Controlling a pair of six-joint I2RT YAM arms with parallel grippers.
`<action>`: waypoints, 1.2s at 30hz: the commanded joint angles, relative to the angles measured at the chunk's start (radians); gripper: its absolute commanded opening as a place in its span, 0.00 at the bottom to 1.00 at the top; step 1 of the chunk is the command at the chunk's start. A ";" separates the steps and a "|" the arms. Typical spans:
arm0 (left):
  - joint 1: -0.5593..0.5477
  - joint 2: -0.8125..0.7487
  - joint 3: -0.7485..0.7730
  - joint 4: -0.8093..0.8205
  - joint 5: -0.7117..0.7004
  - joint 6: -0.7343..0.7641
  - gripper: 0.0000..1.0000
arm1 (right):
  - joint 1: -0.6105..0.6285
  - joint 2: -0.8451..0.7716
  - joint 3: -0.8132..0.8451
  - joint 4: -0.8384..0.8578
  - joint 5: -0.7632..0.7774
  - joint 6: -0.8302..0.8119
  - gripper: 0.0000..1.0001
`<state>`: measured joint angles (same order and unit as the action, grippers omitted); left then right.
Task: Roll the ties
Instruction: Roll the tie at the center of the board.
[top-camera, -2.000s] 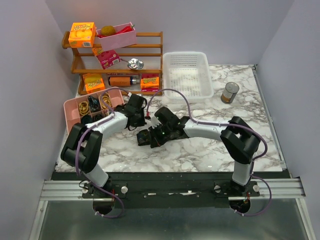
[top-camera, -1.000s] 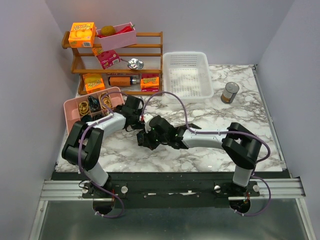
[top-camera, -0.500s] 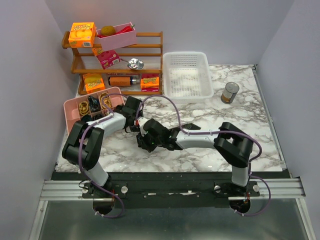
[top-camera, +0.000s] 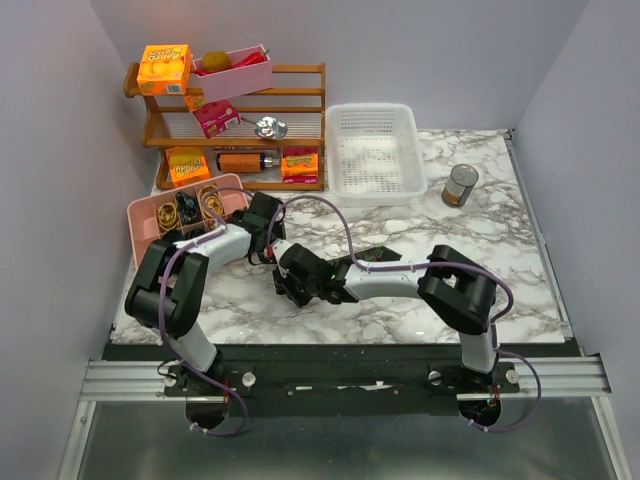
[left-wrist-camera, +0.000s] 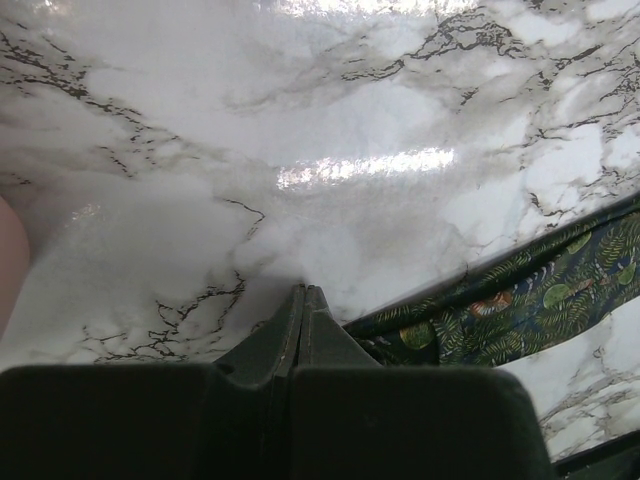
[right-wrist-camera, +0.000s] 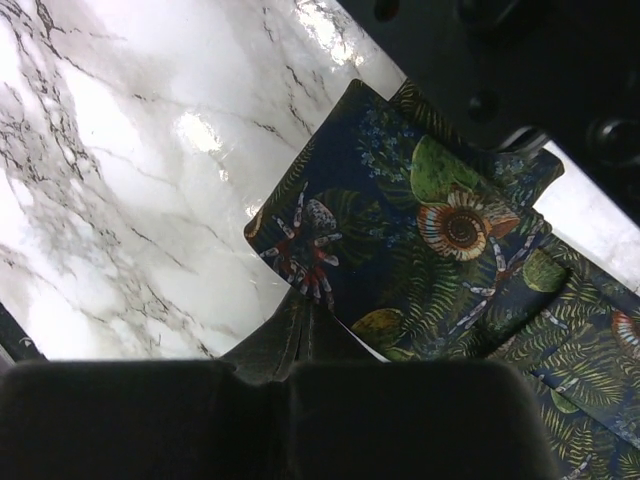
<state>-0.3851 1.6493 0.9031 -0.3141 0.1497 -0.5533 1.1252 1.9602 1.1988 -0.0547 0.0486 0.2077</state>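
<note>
On my left wrist camera, the left end effector (left-wrist-camera: 303, 298) has its fingers pressed together with nothing between them. Its tip is close to the white desk (left-wrist-camera: 330, 90), just beside the tie (left-wrist-camera: 500, 312). The tie is a long dark blue strip with green leaves and shells on it. Here it runs from near the tip up to the right edge. On my right wrist camera, its folded end points up and left, and the strip runs down to the right. The right end effector (right-wrist-camera: 305, 312) is pressed together too. Its tip touches the tie's near edge. I cannot tell if it pinches the cloth.
</note>
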 joint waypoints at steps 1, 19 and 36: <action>0.000 0.021 0.016 -0.051 0.031 0.019 0.00 | 0.015 0.040 0.041 -0.031 0.074 -0.024 0.01; -0.008 0.001 -0.018 -0.095 0.119 0.015 0.00 | 0.015 0.082 0.091 -0.076 0.138 -0.004 0.01; -0.014 0.001 0.015 -0.189 -0.047 0.035 0.00 | 0.015 0.026 0.074 -0.080 0.128 -0.007 0.01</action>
<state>-0.3630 1.6512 0.9051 -0.3611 0.2031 -0.5476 1.1400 1.9934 1.2633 -0.1158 0.1532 0.2276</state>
